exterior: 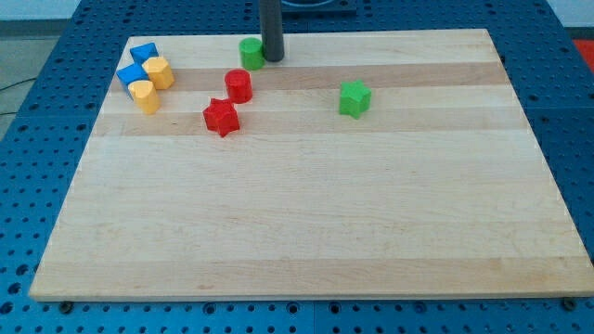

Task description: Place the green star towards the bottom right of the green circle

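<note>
The green star (354, 97) lies on the wooden board right of centre in the upper part of the view. The green circle (251, 52) stands near the board's top edge, up and to the left of the star. My tip (272, 57) rests on the board right beside the green circle, on its right side, touching or nearly touching it. The star is well apart from the tip, to the lower right.
A red circle (238, 85) and a red star (221, 117) lie below the green circle. At the top left, two blue blocks (143, 54) (131, 75) and two yellow blocks (159, 71) (143, 95) cluster together. The wooden board (306, 223) sits on a blue pegboard table.
</note>
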`<state>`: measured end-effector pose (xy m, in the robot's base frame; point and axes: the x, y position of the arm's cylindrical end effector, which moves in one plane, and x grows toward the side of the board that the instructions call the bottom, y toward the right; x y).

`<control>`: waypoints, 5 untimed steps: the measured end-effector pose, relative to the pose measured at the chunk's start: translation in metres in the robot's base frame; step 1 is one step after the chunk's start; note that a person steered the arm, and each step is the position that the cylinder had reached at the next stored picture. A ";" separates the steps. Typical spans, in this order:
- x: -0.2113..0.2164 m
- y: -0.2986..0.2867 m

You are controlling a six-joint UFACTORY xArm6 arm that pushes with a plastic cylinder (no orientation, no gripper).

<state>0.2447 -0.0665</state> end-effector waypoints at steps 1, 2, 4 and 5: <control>0.018 0.010; 0.054 0.101; 0.129 0.182; 0.166 0.133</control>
<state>0.4103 0.0662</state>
